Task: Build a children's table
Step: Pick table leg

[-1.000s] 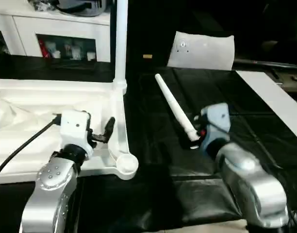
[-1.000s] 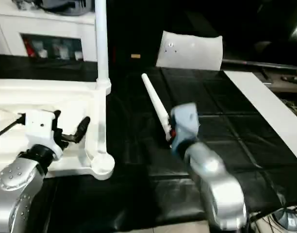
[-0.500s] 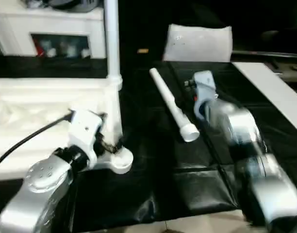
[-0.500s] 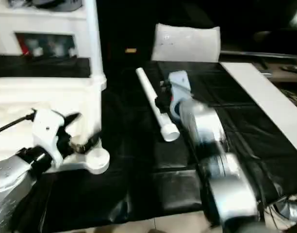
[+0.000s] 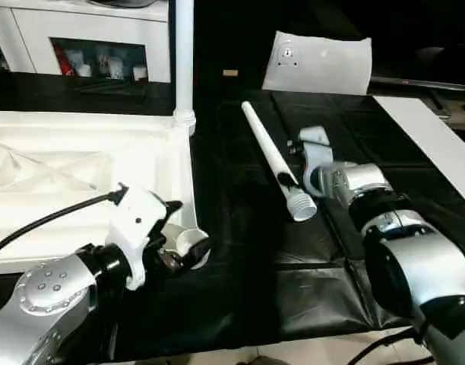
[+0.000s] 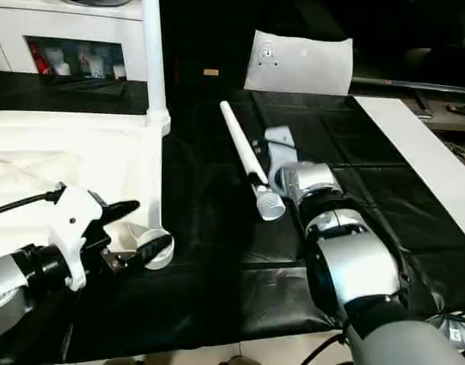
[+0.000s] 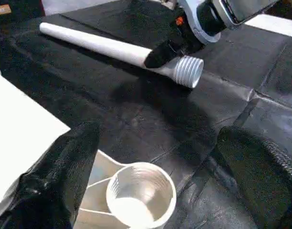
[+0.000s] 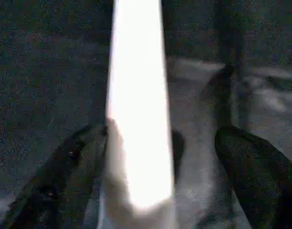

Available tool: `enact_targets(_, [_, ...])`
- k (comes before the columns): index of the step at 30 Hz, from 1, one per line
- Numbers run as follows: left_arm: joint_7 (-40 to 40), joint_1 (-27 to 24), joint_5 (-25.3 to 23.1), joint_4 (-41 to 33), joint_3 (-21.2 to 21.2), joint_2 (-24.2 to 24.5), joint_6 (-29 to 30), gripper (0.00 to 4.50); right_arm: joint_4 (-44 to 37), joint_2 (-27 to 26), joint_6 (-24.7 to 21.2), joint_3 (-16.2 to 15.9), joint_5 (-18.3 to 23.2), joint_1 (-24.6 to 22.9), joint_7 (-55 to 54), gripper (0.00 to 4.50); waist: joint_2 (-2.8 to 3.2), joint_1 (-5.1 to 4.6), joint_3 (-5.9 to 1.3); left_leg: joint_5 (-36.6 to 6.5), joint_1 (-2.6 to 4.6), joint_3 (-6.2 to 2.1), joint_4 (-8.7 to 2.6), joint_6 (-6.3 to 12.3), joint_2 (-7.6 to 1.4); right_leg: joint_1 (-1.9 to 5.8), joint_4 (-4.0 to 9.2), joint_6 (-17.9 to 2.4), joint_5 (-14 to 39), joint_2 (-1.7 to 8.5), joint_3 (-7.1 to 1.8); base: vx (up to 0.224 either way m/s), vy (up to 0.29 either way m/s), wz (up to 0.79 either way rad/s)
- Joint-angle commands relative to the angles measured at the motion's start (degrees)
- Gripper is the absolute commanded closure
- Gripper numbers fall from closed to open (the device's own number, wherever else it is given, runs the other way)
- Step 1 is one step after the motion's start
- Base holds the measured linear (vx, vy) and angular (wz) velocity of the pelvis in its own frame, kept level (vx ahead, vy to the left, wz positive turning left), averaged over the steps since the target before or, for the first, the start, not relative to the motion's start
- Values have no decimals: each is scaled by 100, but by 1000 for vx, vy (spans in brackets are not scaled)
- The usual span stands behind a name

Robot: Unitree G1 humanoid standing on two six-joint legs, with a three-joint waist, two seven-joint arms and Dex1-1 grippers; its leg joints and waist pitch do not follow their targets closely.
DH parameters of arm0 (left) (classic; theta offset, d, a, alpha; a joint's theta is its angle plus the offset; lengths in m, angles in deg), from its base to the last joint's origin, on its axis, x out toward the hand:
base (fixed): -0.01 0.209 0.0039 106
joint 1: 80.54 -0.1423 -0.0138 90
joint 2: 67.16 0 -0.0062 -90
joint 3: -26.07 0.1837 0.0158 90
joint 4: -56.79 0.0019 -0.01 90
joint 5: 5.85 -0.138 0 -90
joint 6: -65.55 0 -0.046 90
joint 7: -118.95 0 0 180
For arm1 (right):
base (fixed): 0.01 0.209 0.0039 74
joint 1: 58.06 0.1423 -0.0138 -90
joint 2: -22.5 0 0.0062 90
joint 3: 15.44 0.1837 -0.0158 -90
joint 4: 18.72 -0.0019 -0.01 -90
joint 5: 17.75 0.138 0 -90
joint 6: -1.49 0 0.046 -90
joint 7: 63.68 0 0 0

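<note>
I see my right gripper (image 8: 151,157) with its jaws spread either side of the loose leg (image 5: 272,157), one finger (image 7: 160,52) touching the tube just above its threaded end; they have not closed on it. That leg lies flat on the black mat (image 5: 354,160), pointing away toward the white curved panel. My left gripper (image 7: 151,176) has its jaws wide open, straddling the near corner socket (image 7: 141,194) of the upturned children's table (image 5: 73,163) without gripping it. At the far corner a second leg (image 5: 183,57) stands upright in its socket. A long white board strip (image 5: 430,144) lies along the mat's right side
</note>
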State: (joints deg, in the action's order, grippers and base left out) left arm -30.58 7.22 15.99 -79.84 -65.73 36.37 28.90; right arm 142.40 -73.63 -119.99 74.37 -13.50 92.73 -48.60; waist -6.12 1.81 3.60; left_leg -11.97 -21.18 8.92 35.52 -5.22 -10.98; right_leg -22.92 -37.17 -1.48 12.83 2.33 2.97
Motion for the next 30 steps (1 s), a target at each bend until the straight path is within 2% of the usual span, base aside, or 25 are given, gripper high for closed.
enact_targets(1, [2, 8, 92, -132, -16, 54, 77, 0, 142, 44, -106, 129, 71, 126, 117, 77, 107, -7, -285, -428, 42, 26, -419, -156, -199, 290, 341, -1062, 135, 455, -304, 0, 0, 0])
enact_targets(8, [7, 31, 128, -47, 10, 148, 79, 0, 457, 26, -132, 268, 36, 138, 210, 138, 96, 7, -284, -410, 46, 28, -419, -195, -203, 281, 336, -1093, 144, 462, -303, 0, 0, 0])
enact_targets(12, [31, 27, 133, 19, 27, 173, 11, 0, 477, 30, -86, 361, 82, 120, 193, 166, 130, 18, -286, -417, 49, 21, -424, -226, -204, 282, 329, -1101, 104, 459, -297, 0, 0, 0])
enact_targets(14, [38, 27, 131, 44, 37, 184, -12, 0, 482, 32, -69, 388, 97, 119, 186, 186, 119, 19, -286, -453, 48, 22, -426, -229, -204, 286, 336, -1102, 130, 463, -299, 0, 0, 0])
enact_targets(15, [44, 29, 126, 72, 48, 199, -35, 0, 487, 38, -66, 402, 100, 121, 188, 191, 140, 22, -292, -444, 50, 16, -426, -240, -205, 287, 328, -1105, 126, 461, -295, 0, 0, 0])
enact_targets(19, [79, 69, 59, 205, 139, 273, -165, 0, 512, 67, -39, 530, 178, 105, 160, 234, 137, 24, -301, -454, 52, 20, -424, -236, -200, 285, 327, -1110, 106, 456, -296, 0, 0, 0])
enact_targets(27, [29, 142, 13, 309, 215, 250, -251, 0, 532, 92, 75, 651, 136, 65, 178, 258, 149, 28, -329, -394, 53, 22, -413, -245, -204, 301, 312, -1172, -39, 460, -292, 0, 0, 0])
enact_targets(28, [5, 172, -29, 345, 241, 242, -333, 0, 522, 105, 127, 708, 161, 73, 160, 258, 185, 28, -360, -399, 58, 21, -402, -263, -206, 312, 306, -1183, -59, 466, -292, 0, 0, 0])
enact_targets(30, [-62, 195, -91, 386, 242, 200, -437, 0, 498, 123, 245, 746, 174, 79, 154, 259, 173, 29, -366, -368, 55, 23, -399, -246, -208, 313, 302, -1198, -125, 463, -290, 0, 0, 0])
